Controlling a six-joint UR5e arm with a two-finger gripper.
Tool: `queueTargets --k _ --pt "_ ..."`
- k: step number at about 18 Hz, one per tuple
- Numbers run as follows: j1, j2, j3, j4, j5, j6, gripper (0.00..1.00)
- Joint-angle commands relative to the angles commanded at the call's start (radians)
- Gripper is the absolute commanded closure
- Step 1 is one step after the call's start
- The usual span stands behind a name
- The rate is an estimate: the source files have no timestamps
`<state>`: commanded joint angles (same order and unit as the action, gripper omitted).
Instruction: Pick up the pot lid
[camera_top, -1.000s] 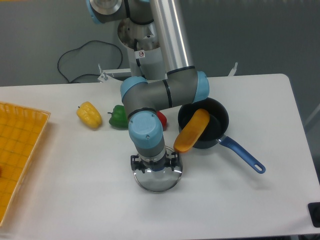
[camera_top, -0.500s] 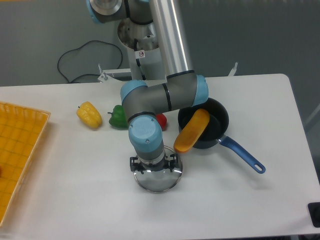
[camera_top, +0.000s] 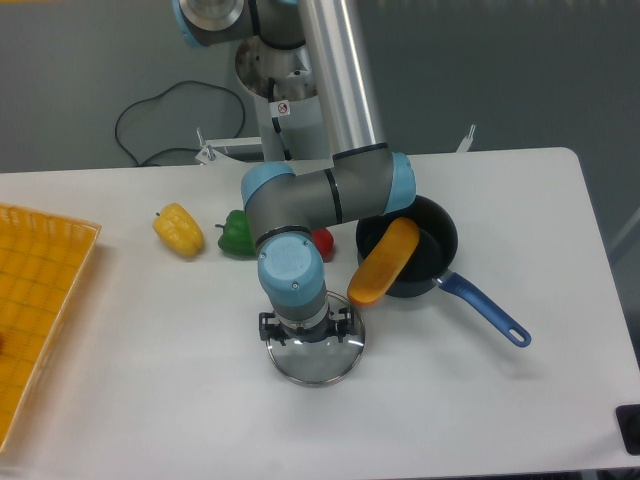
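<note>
The clear round pot lid (camera_top: 315, 370) lies flat on the white table, near the middle of the view. Directly over its upper part is the gripper (camera_top: 308, 334), pointing down with its dark fingers spread to either side. The gripper and its blue wrist hide the back of the lid and most of its centre, so contact with the lid's knob cannot be made out.
A black pan (camera_top: 440, 215) with a blue handle stands right of the lid, an orange object (camera_top: 386, 262) leaning across its near-left side. Behind are a red item (camera_top: 323, 241), a green pepper (camera_top: 237, 235) and a yellow item (camera_top: 179, 230). An orange-yellow crate (camera_top: 45, 270) borders the left.
The arm has hardly moved in the view, its gripper staying over the lid with the fingers still apart. The lid and other objects have not moved.
</note>
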<state>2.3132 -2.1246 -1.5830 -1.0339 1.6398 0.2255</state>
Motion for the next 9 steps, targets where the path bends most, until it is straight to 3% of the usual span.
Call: queueTargets --k 9 --pt "0.005 0.011 -0.009 0.000 -0.002 0.002 0.00"
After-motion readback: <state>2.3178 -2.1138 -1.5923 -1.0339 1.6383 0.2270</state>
